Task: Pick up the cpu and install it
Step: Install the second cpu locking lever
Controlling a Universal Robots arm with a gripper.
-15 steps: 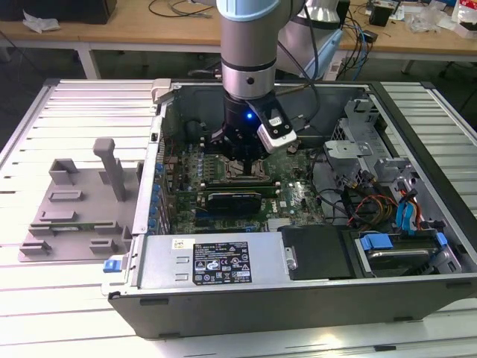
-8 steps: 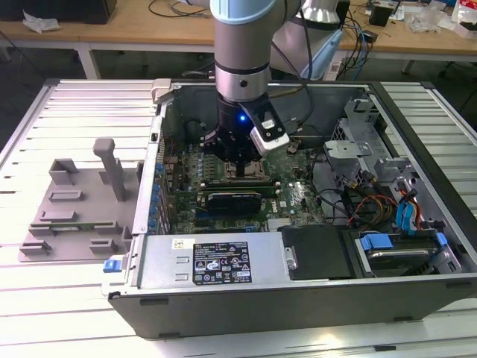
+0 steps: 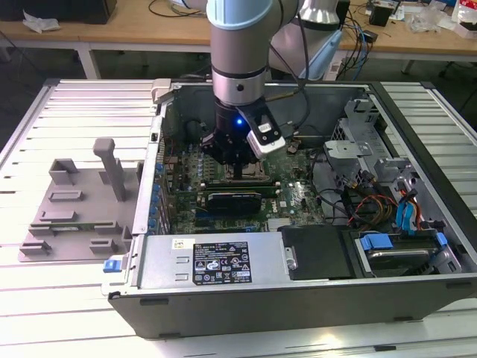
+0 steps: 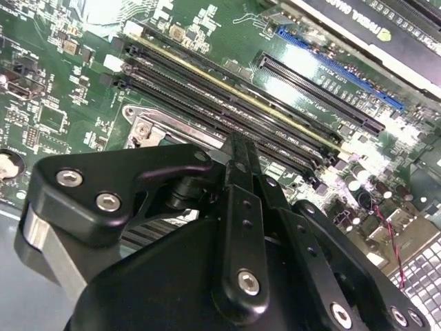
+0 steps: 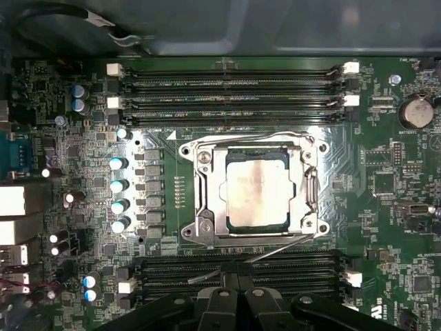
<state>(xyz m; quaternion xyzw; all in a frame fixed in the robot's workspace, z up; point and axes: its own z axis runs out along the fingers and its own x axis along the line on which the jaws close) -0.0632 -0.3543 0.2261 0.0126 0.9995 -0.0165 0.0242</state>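
The cpu [image 5: 256, 189] shows its shiny silver top lying flat in the socket on the green motherboard [image 5: 69, 158], with the metal socket frame [image 5: 204, 185] closed around its edges. My gripper [image 5: 231, 277] is shut, with its fingertips close together just beside the socket, over the memory slots [image 5: 289, 270]. A thin wire lever [image 5: 205, 276] runs past the fingertips. In the second wrist view the gripper [image 4: 238, 143] points down at the board beside the slots. In the exterior view the gripper [image 3: 238, 170] is low inside the open computer case [image 3: 298, 298], covering the socket area.
A black graphics card [image 3: 235, 199] lies just in front of the gripper. Drive bays and cables [image 3: 387, 201] fill the case on the exterior view's right. A grey fixture tray [image 3: 74, 201] sits on the slatted table at the exterior view's left. Capacitors [image 5: 118, 193] stand beside the socket.
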